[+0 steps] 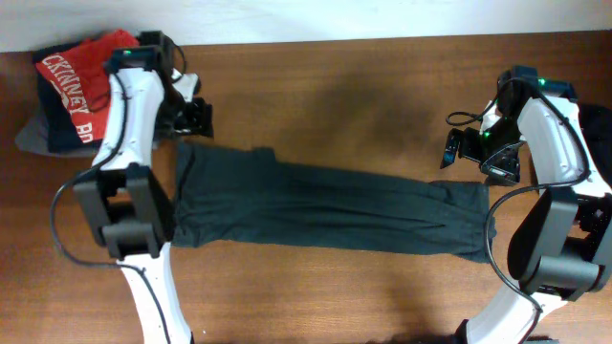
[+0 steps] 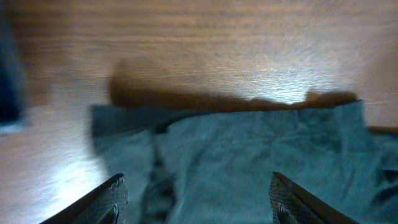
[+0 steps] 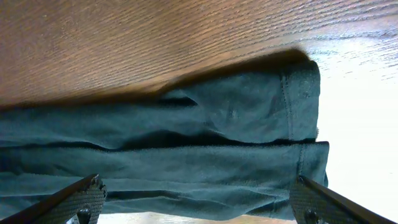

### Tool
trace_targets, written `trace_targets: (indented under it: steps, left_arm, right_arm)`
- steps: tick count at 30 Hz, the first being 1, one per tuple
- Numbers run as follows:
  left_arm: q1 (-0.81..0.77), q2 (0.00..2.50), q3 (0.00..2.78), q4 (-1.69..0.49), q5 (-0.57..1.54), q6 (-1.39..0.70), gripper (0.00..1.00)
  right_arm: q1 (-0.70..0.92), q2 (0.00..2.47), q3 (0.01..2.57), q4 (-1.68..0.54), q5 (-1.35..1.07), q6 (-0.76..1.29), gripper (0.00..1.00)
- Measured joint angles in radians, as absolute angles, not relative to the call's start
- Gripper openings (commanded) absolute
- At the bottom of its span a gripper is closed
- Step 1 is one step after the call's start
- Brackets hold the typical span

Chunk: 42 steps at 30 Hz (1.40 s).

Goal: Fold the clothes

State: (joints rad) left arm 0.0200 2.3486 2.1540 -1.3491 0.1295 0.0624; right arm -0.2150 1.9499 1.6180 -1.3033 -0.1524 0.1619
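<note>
One of the clothes, a dark grey-green shirt (image 1: 325, 205), lies folded into a long strip across the wooden table. My left gripper (image 1: 198, 117) hovers just beyond the strip's far left corner, jaws open and empty. In the left wrist view the shirt (image 2: 261, 162) fills the lower half, and the open left gripper (image 2: 196, 202) has cloth and, at its left finger, bare table below it. My right gripper (image 1: 470, 150) hangs above the strip's far right corner, wide open. The right wrist view shows the hemmed end of the shirt (image 3: 205, 130) lying in layers under the open right gripper (image 3: 199, 202).
A pile sits at the far left corner: a red shirt with white lettering (image 1: 81, 76) on top of darker garments (image 1: 38, 134). Bare wooden table (image 1: 335, 86) lies beyond the strip and in front of it. Both arm bases stand at the near edge.
</note>
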Motion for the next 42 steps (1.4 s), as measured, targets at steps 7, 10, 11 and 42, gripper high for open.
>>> trace_targets:
  steps: [7, 10, 11, 42]
  left_arm:
    - [-0.002, 2.396, 2.143, -1.347, 0.143, 0.062, 0.73]
    - [0.0, 2.396, 2.143, -1.347, 0.137, 0.062, 0.73]
    - [0.0, 2.396, 2.143, -1.347, 0.13, 0.061, 0.73]
    - [0.001, 2.427, 2.143, -1.381, 0.063, 0.052, 0.34]
  right_arm:
    - [-0.215, 1.95, 1.617, -1.304, -0.152, 0.161, 0.99]
    - [-0.215, 1.95, 1.617, -1.304, -0.152, 0.16, 0.99]
    - [-0.215, 1.95, 1.617, -1.304, -0.152, 0.16, 0.99]
    - [-0.215, 1.95, 1.617, -1.304, -0.152, 0.148, 0.99]
